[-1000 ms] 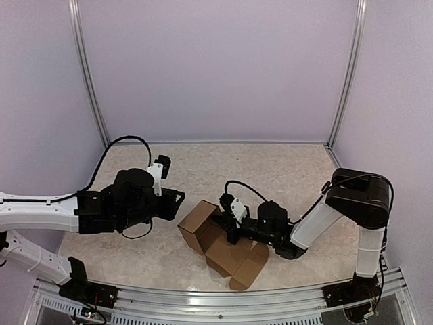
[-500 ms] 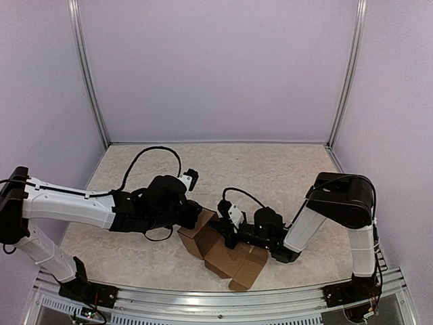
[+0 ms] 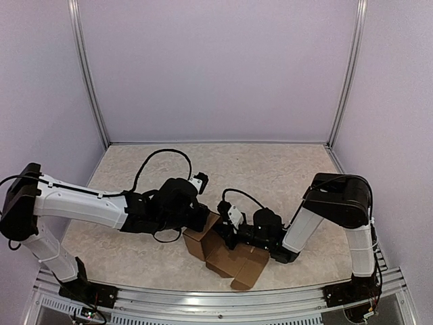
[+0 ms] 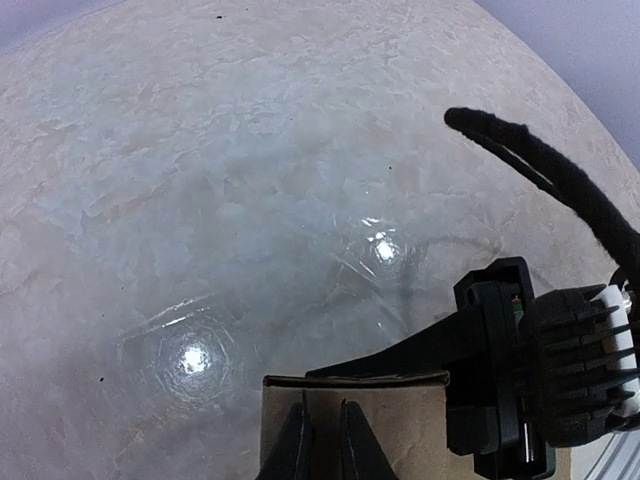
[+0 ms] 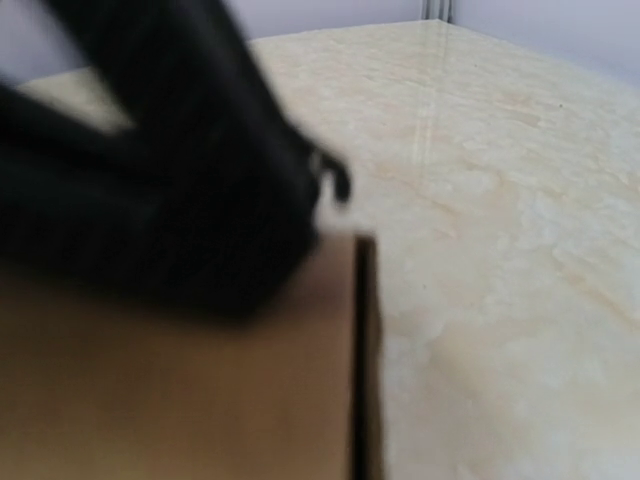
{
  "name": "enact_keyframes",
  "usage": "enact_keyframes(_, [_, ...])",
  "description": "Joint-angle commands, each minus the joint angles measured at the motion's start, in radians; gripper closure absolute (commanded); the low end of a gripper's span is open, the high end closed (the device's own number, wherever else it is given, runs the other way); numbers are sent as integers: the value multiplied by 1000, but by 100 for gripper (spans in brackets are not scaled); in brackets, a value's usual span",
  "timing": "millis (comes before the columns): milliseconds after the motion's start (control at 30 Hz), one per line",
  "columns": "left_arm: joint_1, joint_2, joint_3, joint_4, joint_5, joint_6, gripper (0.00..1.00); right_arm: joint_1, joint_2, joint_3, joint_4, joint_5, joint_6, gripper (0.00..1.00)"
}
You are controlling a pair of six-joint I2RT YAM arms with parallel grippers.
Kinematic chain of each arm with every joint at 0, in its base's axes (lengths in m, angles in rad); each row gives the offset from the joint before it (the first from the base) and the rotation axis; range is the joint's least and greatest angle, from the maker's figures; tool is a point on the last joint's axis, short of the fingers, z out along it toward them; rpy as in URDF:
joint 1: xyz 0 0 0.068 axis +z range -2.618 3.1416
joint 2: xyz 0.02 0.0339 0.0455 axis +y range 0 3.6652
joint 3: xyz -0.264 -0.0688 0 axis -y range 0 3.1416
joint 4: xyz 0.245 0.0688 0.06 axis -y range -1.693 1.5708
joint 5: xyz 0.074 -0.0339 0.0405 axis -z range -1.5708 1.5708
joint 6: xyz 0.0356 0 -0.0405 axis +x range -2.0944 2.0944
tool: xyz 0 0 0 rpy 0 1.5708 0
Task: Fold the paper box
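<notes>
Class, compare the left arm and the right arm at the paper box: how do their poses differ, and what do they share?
The left arm stretches long and low across the table; the right arm folds sharply, elbow raised. The left pincer meets the paper box at its left end, the right pincer near its middle. Both reach the box.

1. Left arm: long white links, black joints.
2. Right arm: white links, bulky black elbow.
3. Black cable loops above left wrist; second cable at right wrist.
4. Left gripper: slim, black, tapered fingers.
</notes>
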Motion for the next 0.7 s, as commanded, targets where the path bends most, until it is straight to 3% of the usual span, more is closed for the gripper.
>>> enact_keyframes(0, [-24, 37, 30, -14, 8, -3, 91, -7, 9, 32, -27, 7, -5, 78])
enact_keyframes(200, [-40, 55, 44, -24, -5, -3, 91, -5, -1, 53, -72, 14, -18, 79])
enact_keyframes(367, [-42, 58, 42, -32, -14, -6, 91, -5, 6, 58, -83, 26, -23, 100])
enact_keyframes(667, [-41, 54, 46, -43, -26, -11, 91, 12, 11, 55, -72, 70, -38, 100])
